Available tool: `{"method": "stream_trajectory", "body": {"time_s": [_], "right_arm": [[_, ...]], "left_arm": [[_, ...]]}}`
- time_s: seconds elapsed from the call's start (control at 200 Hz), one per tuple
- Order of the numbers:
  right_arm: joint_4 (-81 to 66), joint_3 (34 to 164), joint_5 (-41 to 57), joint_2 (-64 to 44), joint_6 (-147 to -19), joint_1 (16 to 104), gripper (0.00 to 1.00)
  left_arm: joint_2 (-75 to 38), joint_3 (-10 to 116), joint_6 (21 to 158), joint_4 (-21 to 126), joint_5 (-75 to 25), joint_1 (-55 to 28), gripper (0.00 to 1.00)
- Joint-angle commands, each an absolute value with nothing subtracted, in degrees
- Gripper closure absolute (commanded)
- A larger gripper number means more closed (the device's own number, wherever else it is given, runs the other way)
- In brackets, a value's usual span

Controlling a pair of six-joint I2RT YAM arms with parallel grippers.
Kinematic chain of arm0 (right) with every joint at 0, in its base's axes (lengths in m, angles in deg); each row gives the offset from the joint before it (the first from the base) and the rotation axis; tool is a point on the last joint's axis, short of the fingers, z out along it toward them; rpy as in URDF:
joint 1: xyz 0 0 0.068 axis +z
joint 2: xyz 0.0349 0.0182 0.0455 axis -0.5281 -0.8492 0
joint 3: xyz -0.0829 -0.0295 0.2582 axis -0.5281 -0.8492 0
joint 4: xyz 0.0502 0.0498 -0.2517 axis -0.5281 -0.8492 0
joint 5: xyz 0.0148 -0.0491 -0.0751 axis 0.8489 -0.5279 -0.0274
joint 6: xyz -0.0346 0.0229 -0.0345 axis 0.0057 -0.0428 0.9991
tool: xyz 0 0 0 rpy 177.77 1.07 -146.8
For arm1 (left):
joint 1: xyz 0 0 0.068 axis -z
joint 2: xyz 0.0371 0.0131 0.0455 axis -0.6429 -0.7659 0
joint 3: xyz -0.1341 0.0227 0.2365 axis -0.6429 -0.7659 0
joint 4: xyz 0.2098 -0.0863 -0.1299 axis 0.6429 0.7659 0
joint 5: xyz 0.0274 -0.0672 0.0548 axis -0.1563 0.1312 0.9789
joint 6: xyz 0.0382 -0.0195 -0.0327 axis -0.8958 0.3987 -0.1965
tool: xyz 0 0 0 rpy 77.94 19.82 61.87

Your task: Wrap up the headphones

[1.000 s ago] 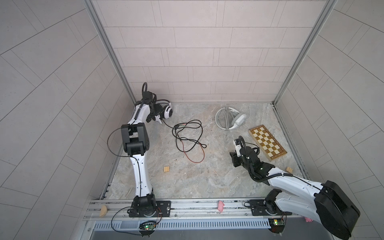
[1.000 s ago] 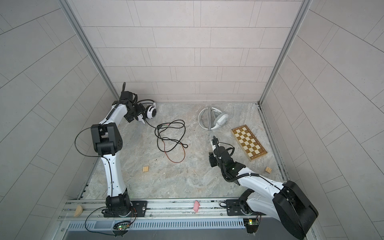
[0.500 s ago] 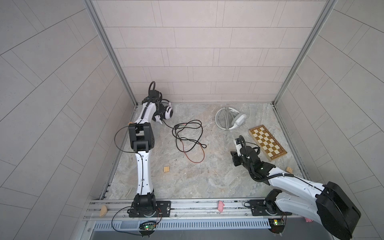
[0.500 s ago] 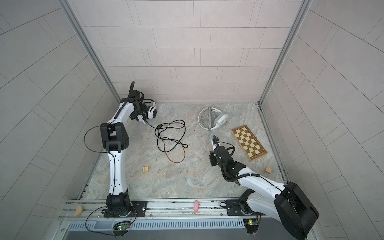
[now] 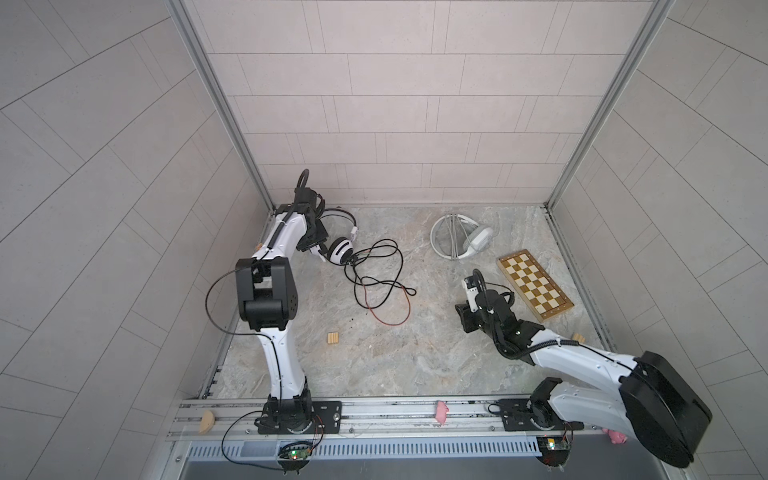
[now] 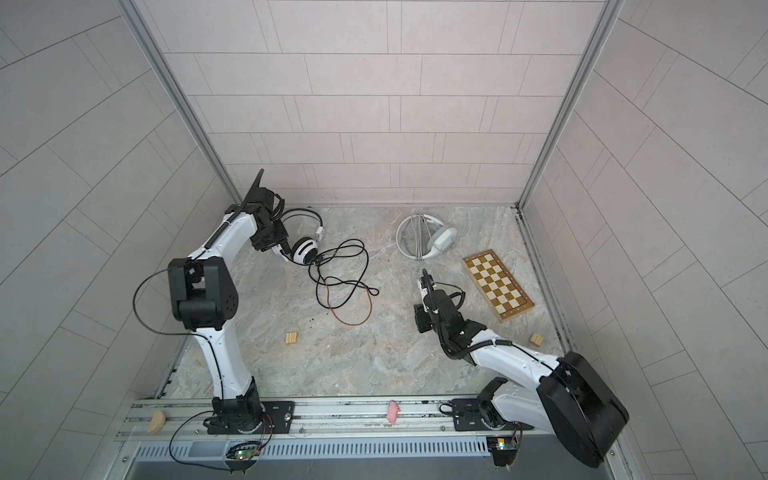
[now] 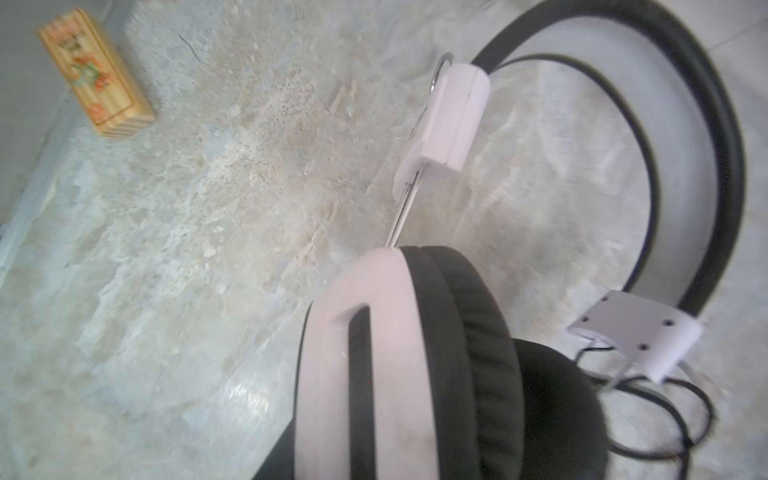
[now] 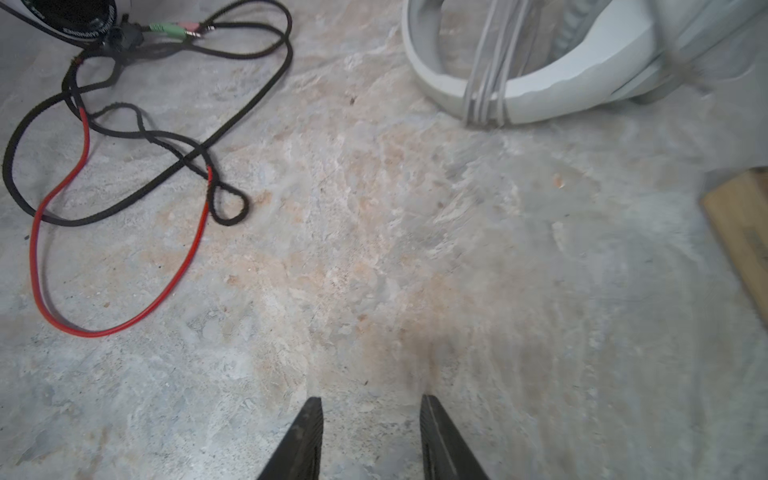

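Note:
The white headphones (image 5: 340, 249) lie at the back left, one black-striped round cup resting on the other. Their black and red cable (image 5: 382, 286) sprawls loose over the floor toward the middle. My left gripper (image 5: 320, 249) is shut on the upper cup (image 7: 374, 332), which fills the space between its jaws in the left wrist view. The pale-grey headphones (image 5: 478, 239) lie at the back right with their whitish cable (image 8: 486, 83) wound across the band. My right gripper (image 8: 372, 398) hovers open and empty over bare floor, between the two headsets, in front of the grey one.
A wooden chessboard (image 5: 534, 284) lies just right of my right gripper. Small wooden blocks sit front-centre (image 5: 333, 338), by the right wall (image 5: 578, 337) and near the left wall (image 7: 95, 75). Tiled walls enclose the floor on three sides.
My left arm was already at the white headphones and has moved only a little. The right arm has hardly moved.

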State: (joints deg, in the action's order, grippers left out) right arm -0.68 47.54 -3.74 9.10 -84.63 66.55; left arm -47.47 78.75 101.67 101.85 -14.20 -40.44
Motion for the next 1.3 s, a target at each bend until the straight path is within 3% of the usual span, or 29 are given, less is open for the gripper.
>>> {"method": "stream_trajectory", "body": {"time_s": [0.0, 0.145, 0.27, 0.32, 0.5, 0.776, 0.976, 1.296], "right_arm": [[-2.73, 56.93, 5.69, 4.14, -90.39, 67.45, 0.58], [-5.58, 71.4, 8.83, -0.34, -98.98, 69.46, 0.55], [-2.0, 79.03, 4.32, -3.54, -103.74, 70.69, 0.39], [-2.48, 83.11, 2.9, -5.25, -105.14, 71.25, 0.38], [0.76, 89.59, -6.32, -9.9, -108.58, 73.88, 0.37], [-6.97, 101.92, -15.71, -22.8, -107.75, 73.05, 0.37], [-4.1, 101.93, -14.35, -25.02, -108.45, 70.18, 0.41], [2.62, 99.13, -13.72, -22.85, -109.41, 67.75, 0.44]], "left_arm": [[-35.6, 73.89, 102.37, 92.91, -13.12, -36.87, 0.73], [-24.95, 62.28, 103.1, 81.2, -9.21, -31.93, 0.8], [-19.7, 57.56, 103.24, 76.42, -6.79, -27.88, 0.8], [-18.46, 56.42, 103.0, 75.45, -5.56, -25.98, 0.8], [-15.88, 53.64, 103.84, 73.19, -5.4, -21.28, 0.8], [-13.85, 52.37, 101.74, 72.98, -0.72, -14.7, 0.81], [-11.67, 49.53, 99.78, 69.49, 4.12, -11.28, 0.81], [-11.04, 48.26, 101.75, 68.03, 1.94, -9.82, 0.81]]}}
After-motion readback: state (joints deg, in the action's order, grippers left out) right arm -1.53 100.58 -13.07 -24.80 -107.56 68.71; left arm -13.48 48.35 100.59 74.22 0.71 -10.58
